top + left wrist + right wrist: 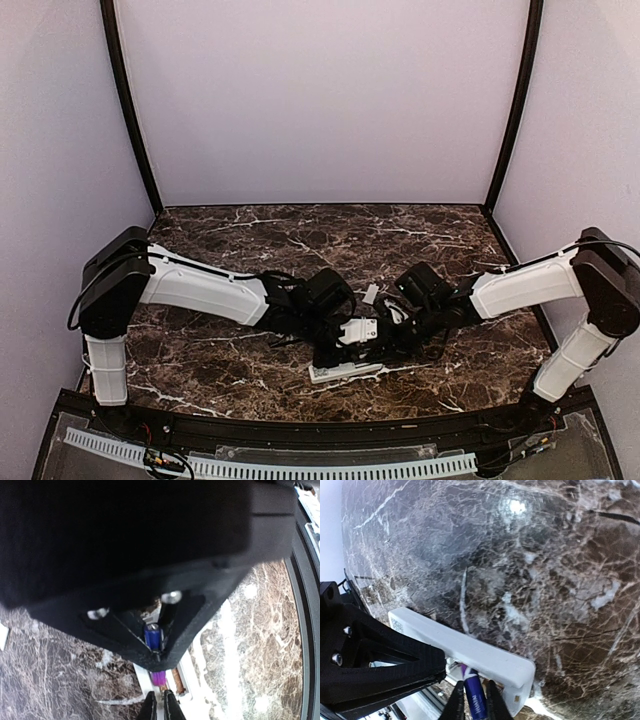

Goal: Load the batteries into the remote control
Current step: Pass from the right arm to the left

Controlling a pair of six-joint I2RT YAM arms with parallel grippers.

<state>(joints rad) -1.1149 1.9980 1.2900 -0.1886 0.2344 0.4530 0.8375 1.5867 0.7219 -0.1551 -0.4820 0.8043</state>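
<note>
The white remote control [345, 372] lies on the marble near the front edge, its battery compartment open. In the right wrist view my right gripper [475, 696] is shut on a purple-blue battery [479, 706], whose tip is inside the open bay of the remote control [470, 652]. The left wrist view shows the same battery [152, 635] between the right gripper's black fingers, its purple end [159, 678] in the bay beside a copper spring [177, 681]. My left gripper [160, 706] is nearly shut, its tips at the open bay by the battery's end.
A small white piece [371, 294] lies on the marble just behind the two grippers. The table's black front rim [300, 430] runs close in front of the remote. Both forearms converge over the middle of the table.
</note>
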